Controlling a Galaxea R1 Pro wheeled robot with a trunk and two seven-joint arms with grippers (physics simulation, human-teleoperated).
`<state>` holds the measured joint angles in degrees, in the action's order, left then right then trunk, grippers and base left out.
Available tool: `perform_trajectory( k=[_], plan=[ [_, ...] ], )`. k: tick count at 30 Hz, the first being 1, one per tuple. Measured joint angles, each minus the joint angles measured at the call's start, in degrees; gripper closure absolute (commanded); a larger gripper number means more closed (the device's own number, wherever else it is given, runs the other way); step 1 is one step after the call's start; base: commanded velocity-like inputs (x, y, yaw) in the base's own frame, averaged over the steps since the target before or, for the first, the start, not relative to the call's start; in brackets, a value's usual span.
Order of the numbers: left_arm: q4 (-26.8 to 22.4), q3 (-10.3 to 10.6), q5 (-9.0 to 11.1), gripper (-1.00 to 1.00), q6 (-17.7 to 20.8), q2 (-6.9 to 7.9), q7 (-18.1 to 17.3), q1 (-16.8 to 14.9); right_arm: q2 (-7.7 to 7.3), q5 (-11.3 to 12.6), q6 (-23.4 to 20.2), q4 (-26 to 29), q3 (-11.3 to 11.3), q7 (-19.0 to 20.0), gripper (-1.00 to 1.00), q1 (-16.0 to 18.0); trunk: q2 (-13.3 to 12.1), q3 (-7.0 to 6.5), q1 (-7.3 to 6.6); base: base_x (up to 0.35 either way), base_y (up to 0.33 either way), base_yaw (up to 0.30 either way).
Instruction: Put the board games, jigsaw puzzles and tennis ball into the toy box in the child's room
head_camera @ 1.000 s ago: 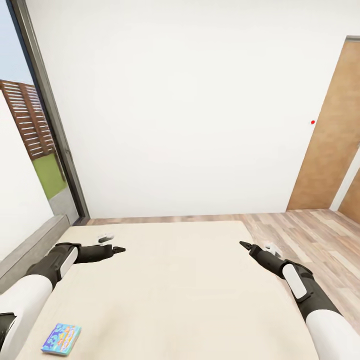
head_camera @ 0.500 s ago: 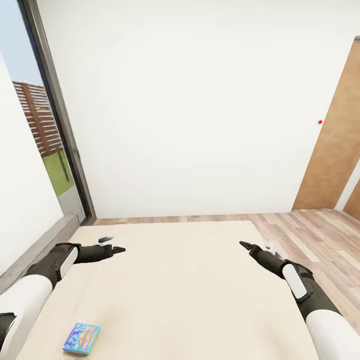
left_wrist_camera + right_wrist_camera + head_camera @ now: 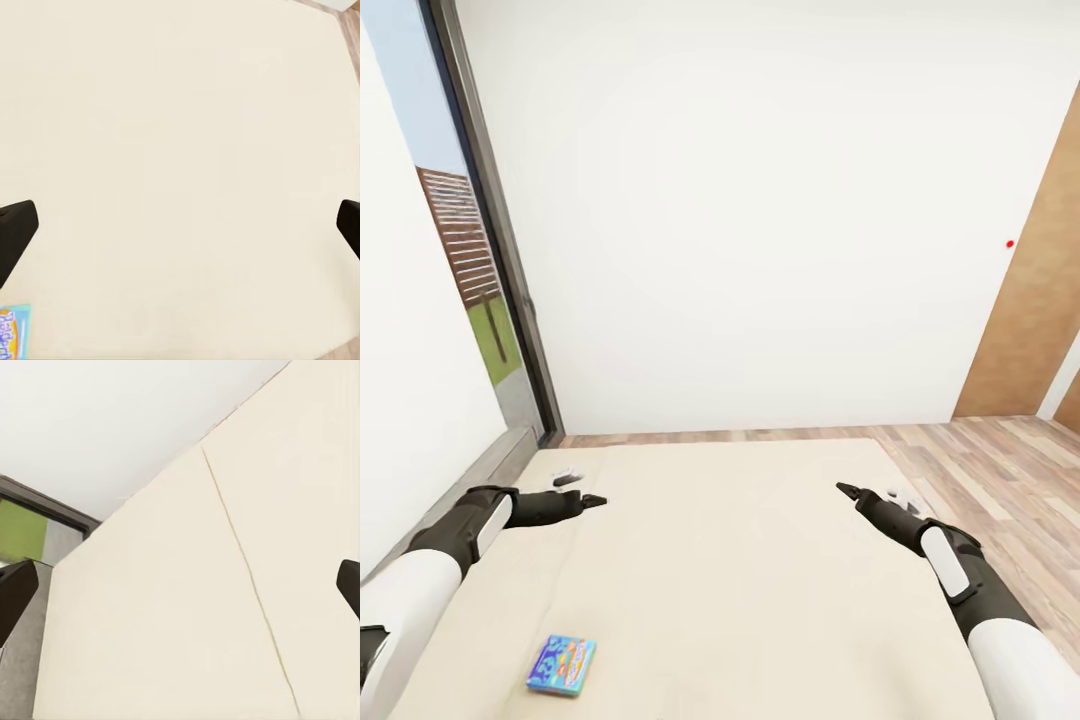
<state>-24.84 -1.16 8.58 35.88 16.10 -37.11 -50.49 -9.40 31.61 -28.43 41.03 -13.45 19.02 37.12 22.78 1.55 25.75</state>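
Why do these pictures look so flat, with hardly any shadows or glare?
Head view: even, soft light on the bed, and the board game stays sharp, with only a faint shadow. Left wrist view: pale bed surface, no glare, dark fingertips at the edges. Right wrist view: crisp seam, no blur.

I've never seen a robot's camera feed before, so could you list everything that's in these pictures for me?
Board game: one, blue box with colourful print, flat on the bed nearer the robot's left arm.
Bed: one, cream, spread below both arms.
Wall: one, white, behind the bed.
Window: one, dark frame, on the left, fence and grass outside.
Door: one, brown wood, on the right.
Floor: light wood planks, right of the bed.
Left gripper: black, jaws open, above the bed.
Right gripper: black, jaws open, above the bed.
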Motion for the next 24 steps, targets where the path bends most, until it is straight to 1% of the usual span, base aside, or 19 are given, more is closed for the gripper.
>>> perform_trajectory(
  k=[1,4,5,6,7,8,9,10,12,13,14,17,20,24],
  plan=[
    [0.03,0.01,-0.03,-1.00,0.05,0.10,0.13,0.00,0.12,-0.16,-0.14,0.12,0.43,-0.58,-1.00,0.00,0.00,0.00,0.00,-0.009,0.034,0.000],
    [0.20,0.03,-0.13,-1.00,0.03,0.38,0.86,0.00,0.49,-0.39,-0.43,0.27,3.27,-4.59,-1.00,0.03,0.00,0.00,0.00,-0.005,0.020,0.000],
    [0.32,0.02,-0.20,-1.00,-0.01,0.52,2.18,0.00,0.84,-0.43,-0.54,0.32,5.49,-7.64,-1.00,0.05,0.00,0.00,0.00,-0.002,0.009,0.000],
    [0.43,0.00,-0.28,-1.00,-0.05,0.61,4.65,0.00,1.38,-0.36,-0.59,0.32,7.99,-11.24,-1.00,0.04,0.00,0.00,0.00,-0.002,0.006,0.000],
    [0.51,-0.05,-0.32,-1.00,-0.08,0.62,8.16,-0.01,2.16,-0.26,-0.63,0.32,10.32,-15.22,-1.00,0.01,0.00,0.00,0.00,-0.001,0.004,0.000],
    [0.57,-0.11,-0.30,-1.00,-0.13,0.61,12.37,-0.01,3.27,-0.50,-0.68,0.29,12.18,-19.08,-1.00,0.09,0.00,0.00,0.00,-0.001,0.003,0.000],
    [0.58,-0.14,-0.21,-1.00,-0.19,0.61,14.56,-0.01,3.99,-0.77,-0.73,0.25,12.92,-20.94,-1.00,0.19,0.00,0.00,0.00,-0.001,0.002,0.000],
    [0.62,-0.22,-0.08,-1.00,-0.28,0.57,18.38,-0.01,5.30,-0.88,-0.82,0.17,14.00,-24.23,-1.00,0.36,0.00,0.00,0.00,0.000,0.001,0.000],
    [0.63,-0.43,0.21,-1.00,-0.34,0.53,22.36,-0.01,6.71,-0.94,-0.95,0.28,15.01,-28.00,-1.00,0.49,0.00,0.00,0.00,0.000,0.000,0.000],
    [0.64,-0.66,0.35,-1.00,-0.37,0.49,23.86,-0.01,7.18,-0.96,-1.05,0.37,15.42,-29.30,-1.00,0.54,0.00,0.00,0.00,0.000,0.000,0.000],
    [0.65,-0.97,0.50,-1.00,-0.39,0.42,25.15,-0.01,7.58,-0.98,-1.27,0.45,15.77,-29.96,-1.00,0.58,0.00,0.00,0.00,0.000,0.000,0.000],
    [0.63,-1.25,0.62,-1.00,-0.41,0.36,26.10,0.00,7.86,-1.05,-1.41,0.51,16.03,-29.10,-1.00,0.61,0.00,0.00,0.00,0.000,0.000,0.000],
    [0.62,-1.25,0.60,-1.00,-0.42,0.43,26.43,0.00,7.84,-1.08,-1.44,0.53,16.11,-27.17,-1.00,0.62,0.00,0.00,0.00,0.000,0.000,0.000],
    [0.65,-1.21,0.59,-1.00,-0.42,0.63,26.46,0.00,7.86,-1.08,-1.51,0.55,16.17,-25.94,-1.00,0.57,0.00,0.00,0.00,0.000,0.000,0.000]
  ],
)
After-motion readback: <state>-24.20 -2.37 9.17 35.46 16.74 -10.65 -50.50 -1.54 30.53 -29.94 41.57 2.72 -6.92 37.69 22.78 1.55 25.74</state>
